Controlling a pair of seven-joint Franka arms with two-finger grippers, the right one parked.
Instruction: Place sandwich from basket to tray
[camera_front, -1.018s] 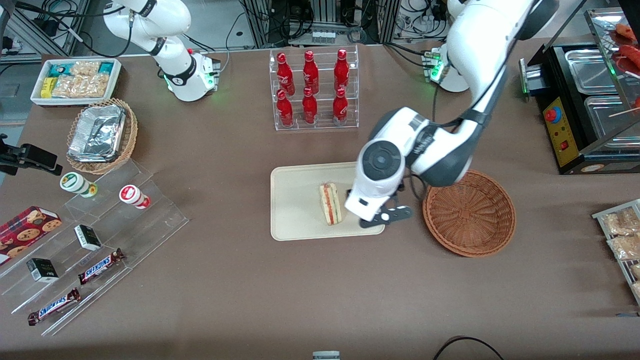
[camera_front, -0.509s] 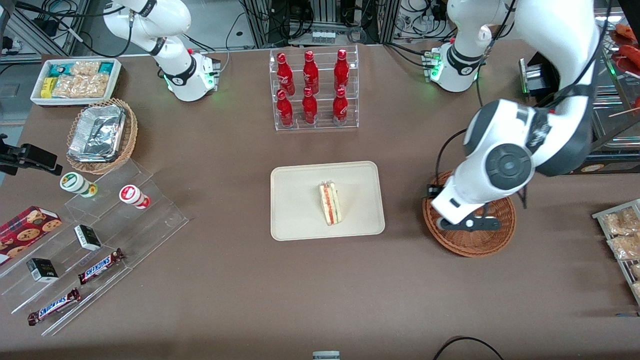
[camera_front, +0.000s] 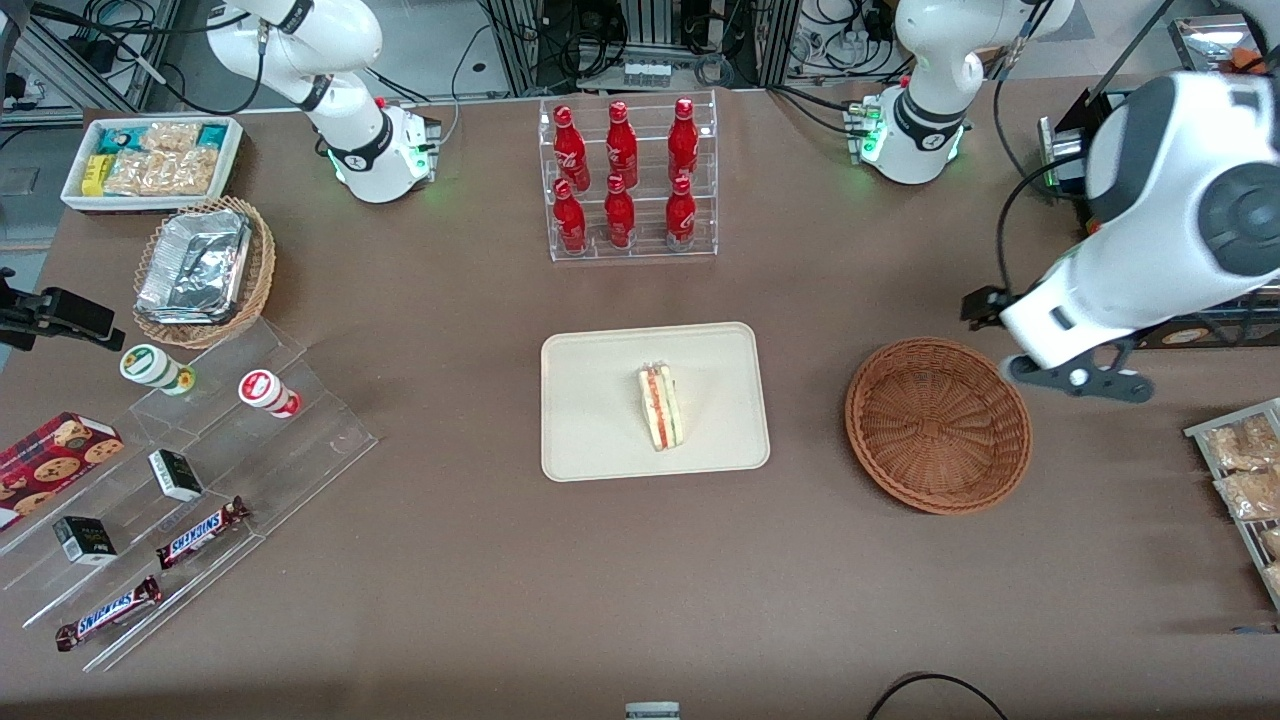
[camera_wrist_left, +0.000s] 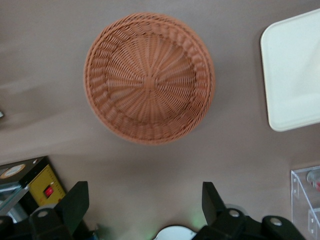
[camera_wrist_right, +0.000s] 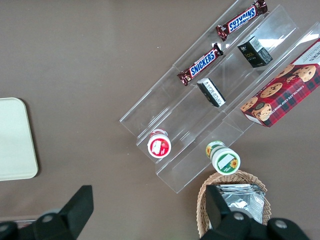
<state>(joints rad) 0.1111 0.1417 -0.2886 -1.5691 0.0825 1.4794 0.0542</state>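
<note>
1. Pincer (camera_front: 1075, 379) at the right edge of the front view, up off the desk (camera_front: 480, 560), just past the basket's rim toward the working arm's end; fingers spread wide, nothing held. In the wrist view the two dark fingers (camera_wrist_left: 75, 202) stand far apart with bare desk and part of a white robot base between them.
2. Arm: big white wrist housing sits above the pincer at upper right of the front frame, forearm running off the right edge, pincer pointing down.
3. Basket (camera_front: 938, 425) right of centre in the front view, beside the pincer, not touching it; nothing in it. Wrist view looks straight down into the basket (camera_wrist_left: 149, 77).
4. Sandwich (camera_front: 660, 406) lies on the tray (camera_front: 590, 400) at frame centre, well apart from the pincer, basket between them. Cut edge with red and green layers faces up.
5. Tray corner (camera_wrist_left: 292, 75) also shows in the wrist view, near the basket, not touching.
</note>
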